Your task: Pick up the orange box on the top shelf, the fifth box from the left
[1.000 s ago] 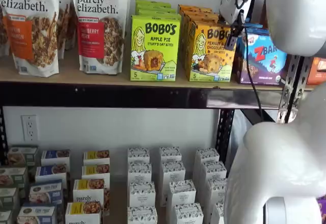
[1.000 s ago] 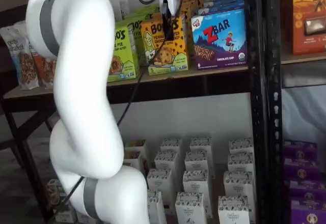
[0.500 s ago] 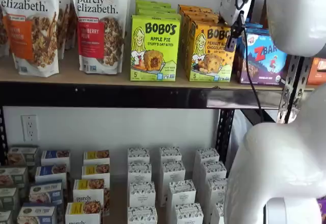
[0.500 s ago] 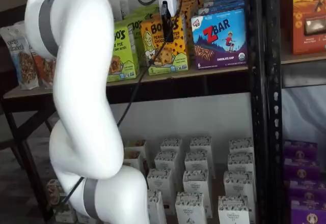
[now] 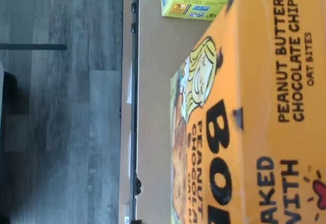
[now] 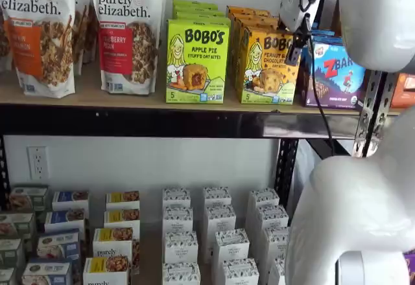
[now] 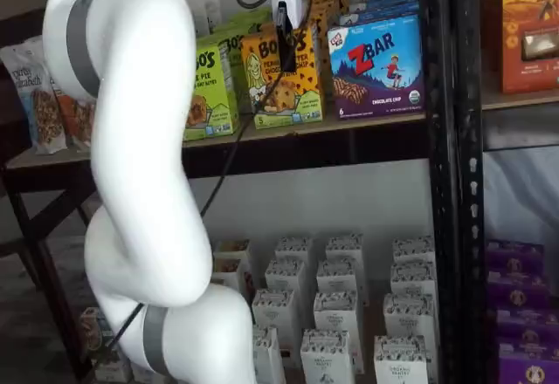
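Observation:
The orange box is a yellow-orange Bobo's Peanut Butter Chocolate Chip carton. It stands upright at the front of a row of like cartons on the top shelf, and shows in both shelf views. My gripper hangs at the box's upper front, right of its middle. One black finger lies over the box's front face; no gap or second finger shows. The right part of the wrist view is mostly filled by the box's top and front from very close.
A lime-green Bobo's Apple Pie box stands left of the orange box, and a blue ZBar box stands right of it. Granola bags stand further left. A black upright is to the right. Small white boxes fill the lower level.
The gripper has shifted only very slightly at the front of the orange box. The box and its neighbours stand as before.

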You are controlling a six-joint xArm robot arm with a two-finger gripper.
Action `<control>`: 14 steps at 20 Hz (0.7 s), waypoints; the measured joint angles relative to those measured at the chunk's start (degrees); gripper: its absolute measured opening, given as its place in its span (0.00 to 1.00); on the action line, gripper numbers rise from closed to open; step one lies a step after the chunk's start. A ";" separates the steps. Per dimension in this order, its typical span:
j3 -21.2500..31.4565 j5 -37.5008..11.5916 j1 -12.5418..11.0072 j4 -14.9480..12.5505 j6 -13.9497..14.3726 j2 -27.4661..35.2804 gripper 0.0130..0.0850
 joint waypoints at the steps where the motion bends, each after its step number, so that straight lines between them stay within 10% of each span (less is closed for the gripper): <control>1: 0.00 -0.10 0.07 -0.03 0.07 0.02 0.94; 14: -0.26 0.35 -0.19 1.39 0.02 0.31 0.67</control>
